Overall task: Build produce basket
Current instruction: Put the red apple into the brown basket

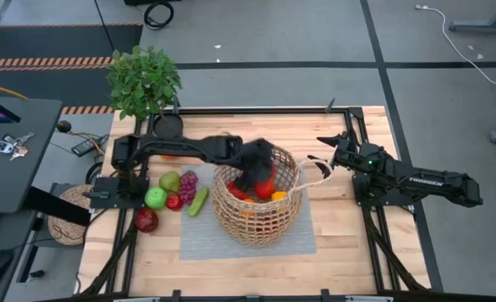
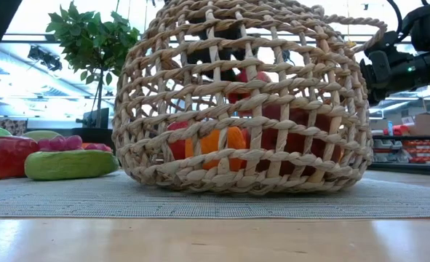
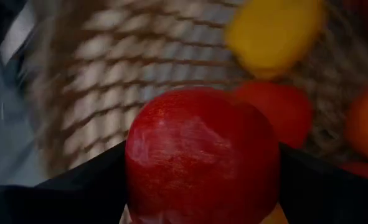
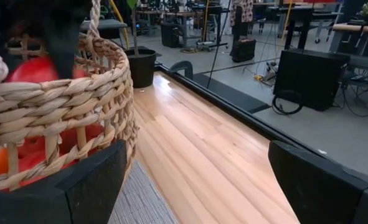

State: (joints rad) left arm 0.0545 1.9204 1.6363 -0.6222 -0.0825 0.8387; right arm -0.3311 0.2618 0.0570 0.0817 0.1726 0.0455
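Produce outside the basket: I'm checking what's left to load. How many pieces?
6, all left of the basket: pear, grapes, green apple, cucumber, red apple, and a small red piece beside the grapes.

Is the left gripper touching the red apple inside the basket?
Touching. In the left wrist view, the red apple sits between the left gripper's two dark fingers, pressed against both. The high view shows that gripper over the basket.

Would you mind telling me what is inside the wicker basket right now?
Inside the basket, the left gripper holds a red apple over red and orange fruit and a yellow lemon. The arm and weave hide whatever lies deeper.
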